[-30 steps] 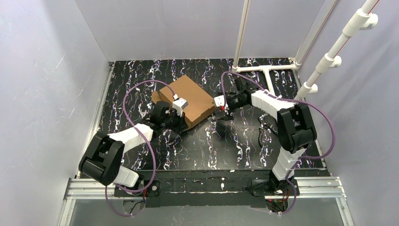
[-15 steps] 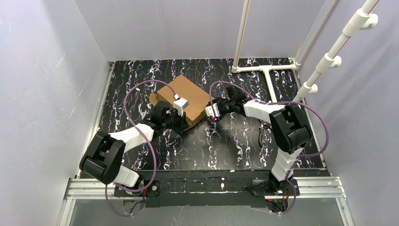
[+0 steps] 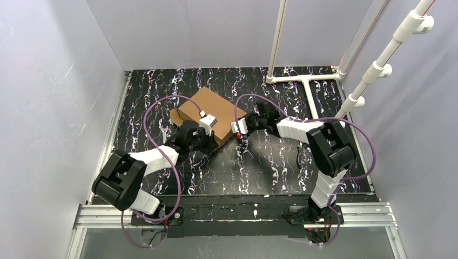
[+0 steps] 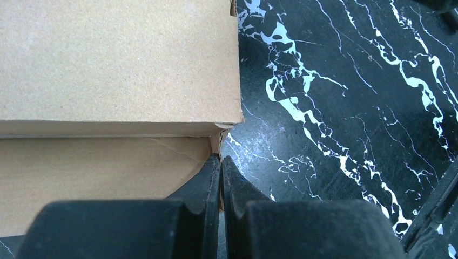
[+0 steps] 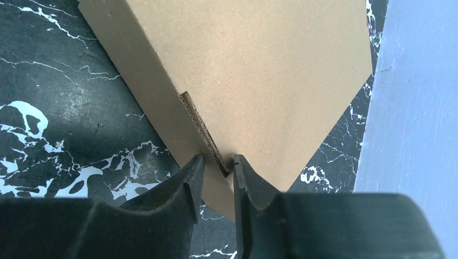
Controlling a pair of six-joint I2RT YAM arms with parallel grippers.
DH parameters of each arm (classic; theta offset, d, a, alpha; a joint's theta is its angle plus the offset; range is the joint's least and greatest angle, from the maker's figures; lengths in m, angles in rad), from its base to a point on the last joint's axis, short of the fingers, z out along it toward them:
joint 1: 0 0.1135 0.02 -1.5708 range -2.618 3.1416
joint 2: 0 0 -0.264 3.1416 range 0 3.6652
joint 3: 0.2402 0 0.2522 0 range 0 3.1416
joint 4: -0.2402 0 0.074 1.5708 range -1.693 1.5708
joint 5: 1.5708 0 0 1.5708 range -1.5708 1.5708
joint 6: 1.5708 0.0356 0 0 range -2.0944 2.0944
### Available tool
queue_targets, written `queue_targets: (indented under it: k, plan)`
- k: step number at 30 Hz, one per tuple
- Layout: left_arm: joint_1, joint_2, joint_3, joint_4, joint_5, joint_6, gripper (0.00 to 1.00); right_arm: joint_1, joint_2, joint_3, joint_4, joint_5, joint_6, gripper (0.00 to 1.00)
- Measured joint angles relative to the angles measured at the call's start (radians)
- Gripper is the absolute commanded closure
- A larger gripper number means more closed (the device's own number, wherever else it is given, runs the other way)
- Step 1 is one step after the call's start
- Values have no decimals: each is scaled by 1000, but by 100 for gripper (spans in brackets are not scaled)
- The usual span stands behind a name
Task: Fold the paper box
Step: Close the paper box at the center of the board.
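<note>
While my left pincer (image 4: 220,162) sits shut against the paper box (image 4: 108,59), my right pincer (image 5: 216,162) narrowly straddles its flap edge (image 5: 201,123).

Nothing here can be read: no lettering, number, brand or sign. The paper box (image 3: 208,108) shows only plain brown cardboard on every face the three views catch. The white housing on the left wrist (image 3: 208,120) and the white housing on the right wrist (image 3: 236,127) are too small from above to tell whether they carry any marking.
</note>
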Motion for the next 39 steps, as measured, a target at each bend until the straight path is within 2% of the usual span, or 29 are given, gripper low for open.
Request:
queue_targets:
  k: [9, 17, 21, 24, 26, 29, 33, 36, 39]
  plan:
    - [-17, -29, -103, 150, -92, -96, 100, 37, 0, -4, 25, 62, 50, 68]
    - [-44, -78, -136, 189, -206, -188, 100, 64, 0, -7, 62, 117, 97, 70]
    - [-73, -78, -136, 217, -200, -186, 100, 65, 0, -6, 79, 142, 129, 70]
    - [-86, -71, -136, 264, -103, -164, 100, 68, 0, -5, 98, 153, 165, 70]
    - [-93, -66, -136, 274, -101, -167, 99, 70, 0, -4, 100, 154, 175, 70]
    - [-100, 21, -129, 296, -122, -200, 76, 76, 6, -6, 84, 152, 179, 59]
    - [-101, 52, -111, 319, -113, -244, 55, 78, 2, -17, 71, 134, 177, 44]
    - [-103, 24, -107, 290, -91, -256, 43, 60, -16, -18, 12, 95, 174, 34]
    - [-97, -74, -103, 208, -93, -251, 28, 35, -47, -18, -86, 39, 176, 29]
